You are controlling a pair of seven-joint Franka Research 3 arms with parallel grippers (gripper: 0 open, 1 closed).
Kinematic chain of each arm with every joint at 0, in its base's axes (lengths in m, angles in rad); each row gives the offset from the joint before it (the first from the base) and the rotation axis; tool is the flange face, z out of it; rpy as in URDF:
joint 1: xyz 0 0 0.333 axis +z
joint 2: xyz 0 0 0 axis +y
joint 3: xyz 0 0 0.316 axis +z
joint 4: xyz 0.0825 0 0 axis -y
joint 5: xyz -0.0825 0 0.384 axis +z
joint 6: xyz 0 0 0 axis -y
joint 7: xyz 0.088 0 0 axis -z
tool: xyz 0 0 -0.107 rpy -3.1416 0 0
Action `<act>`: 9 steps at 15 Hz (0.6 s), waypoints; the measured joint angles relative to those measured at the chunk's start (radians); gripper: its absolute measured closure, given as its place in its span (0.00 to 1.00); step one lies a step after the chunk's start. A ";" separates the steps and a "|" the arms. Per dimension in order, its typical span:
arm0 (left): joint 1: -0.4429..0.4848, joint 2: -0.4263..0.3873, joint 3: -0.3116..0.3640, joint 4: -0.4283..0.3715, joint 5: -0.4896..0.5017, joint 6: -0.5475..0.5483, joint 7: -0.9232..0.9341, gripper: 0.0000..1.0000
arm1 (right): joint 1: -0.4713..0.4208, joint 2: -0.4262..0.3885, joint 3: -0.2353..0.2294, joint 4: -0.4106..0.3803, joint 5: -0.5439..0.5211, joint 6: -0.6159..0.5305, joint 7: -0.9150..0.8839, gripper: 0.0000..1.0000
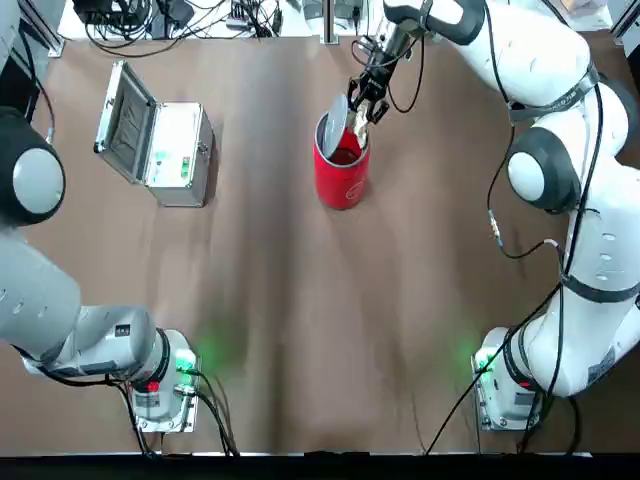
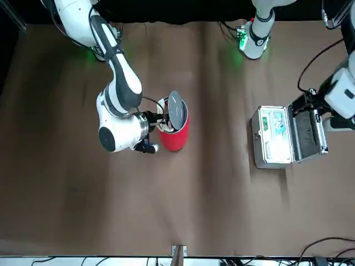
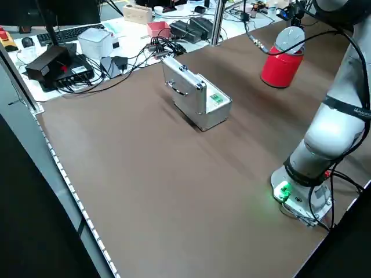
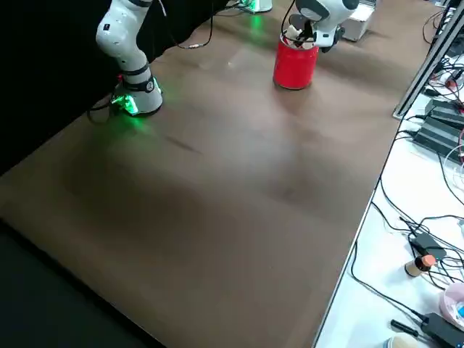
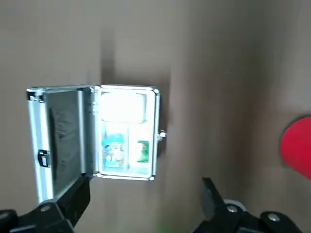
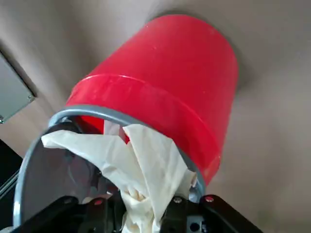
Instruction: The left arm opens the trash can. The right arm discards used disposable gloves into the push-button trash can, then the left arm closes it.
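Bench: a broad brown-covered surface (image 1: pixel 260 350); its far edge ran behind the can, and a wide bare stretch lay between the can and the arm bases.
Right arm: large, white, jointed, with grey round joints (image 1: pixel 600 240); it reached from its base toward the far edge, bending in over the can.
Left arm: large, white, jointed, with dark grey round joints (image 1: pixel 60 310); it reached out along the left side of the bench.
Box: a silver metal case with a hinged lid (image 1: pixel 180 150), standing open well to the left of the can, bare bench between them.
Can: a small red cylinder (image 1: pixel 342 180), upright on the bench, long axis vertical, mouth facing up and open.
Left claw: black, two-fingered (image 5: pixel 146 189), over the far left part of the bench near the box; released, its fingers wide apart.
Right claw: black, two-fingered (image 6: pixel 143 208), at the can's mouth, clenched on the gloves.
Lid: round, silver-grey (image 1: pixel 337 125), raised steeply at the rim, on the side toward the box.
Gloves: a wrinkled cream-white wad of thin material (image 6: pixel 146 170), at the open mouth beside the lid; its long axis ran from the claw toward the opening, one flap pointing toward the lid.
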 joint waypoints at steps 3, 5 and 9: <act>0.004 -0.001 0.010 -0.001 -0.028 0.000 0.006 0.00 | 0.000 0.003 0.000 0.000 0.002 -0.001 0.000 0.83; 0.010 -0.001 0.019 -0.001 -0.054 0.001 0.008 0.00 | 0.000 0.004 0.000 0.000 0.002 -0.002 0.000 0.66; 0.019 -0.001 0.026 -0.001 -0.078 0.033 0.010 0.00 | -0.004 0.004 0.000 0.000 0.003 -0.002 0.000 0.58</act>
